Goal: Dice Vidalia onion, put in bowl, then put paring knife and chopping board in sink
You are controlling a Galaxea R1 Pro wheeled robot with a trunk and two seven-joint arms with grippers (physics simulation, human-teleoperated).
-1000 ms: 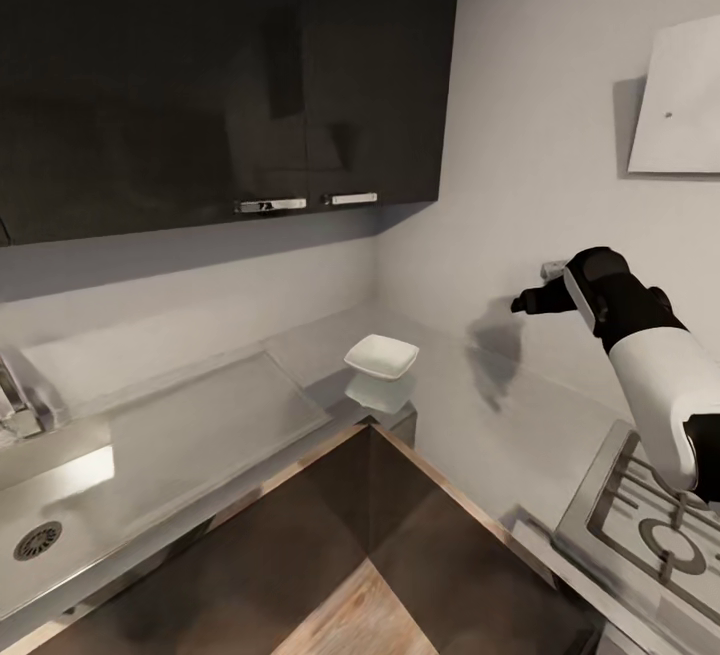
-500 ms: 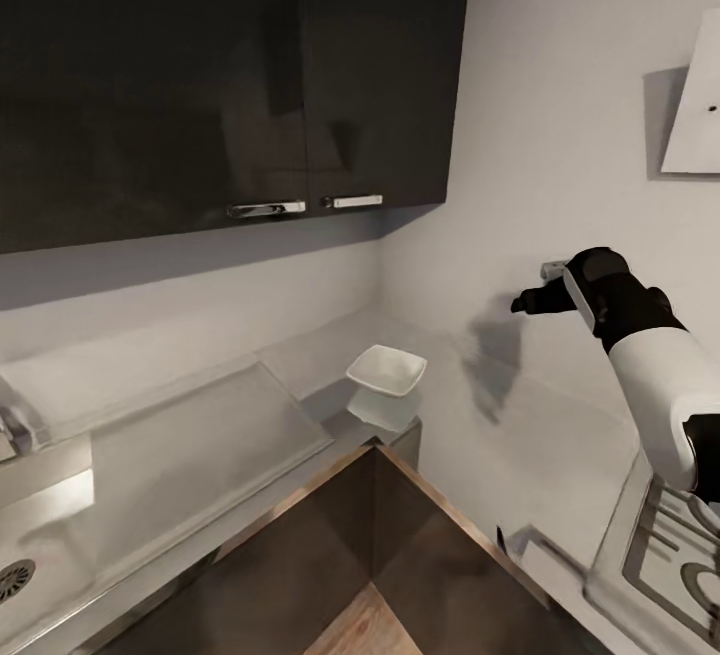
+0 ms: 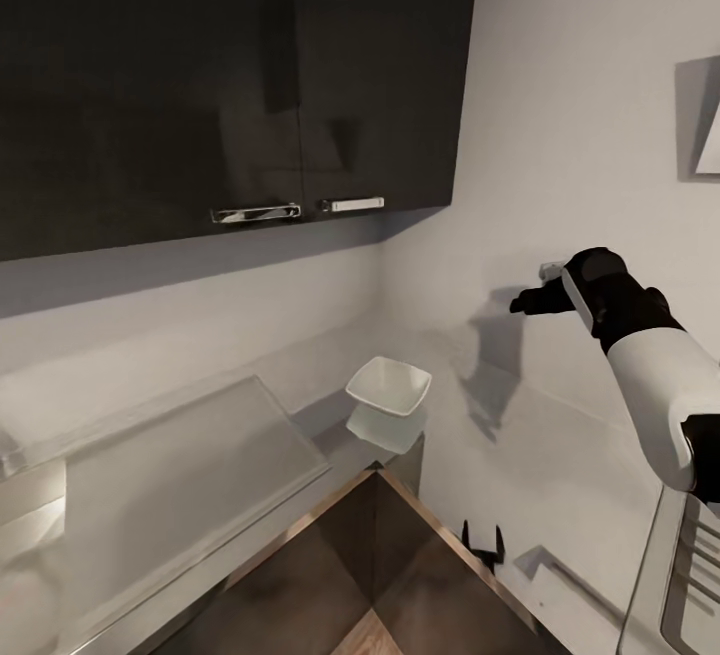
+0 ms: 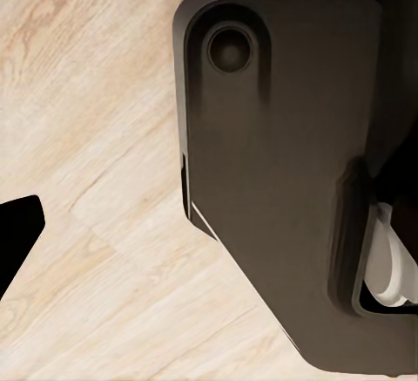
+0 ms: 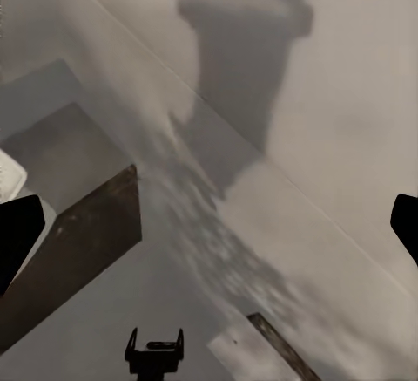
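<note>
Your right hand (image 3: 528,301) is raised toward the wall, fingers spread, holding nothing, clear of the surface (image 3: 520,455). Bowl (image 3: 389,385) sits in the surface's corner. Left hand's opening: can't tell.

Open right claw (image 5: 209,224) over grey countertop (image 5: 287,259).
</note>
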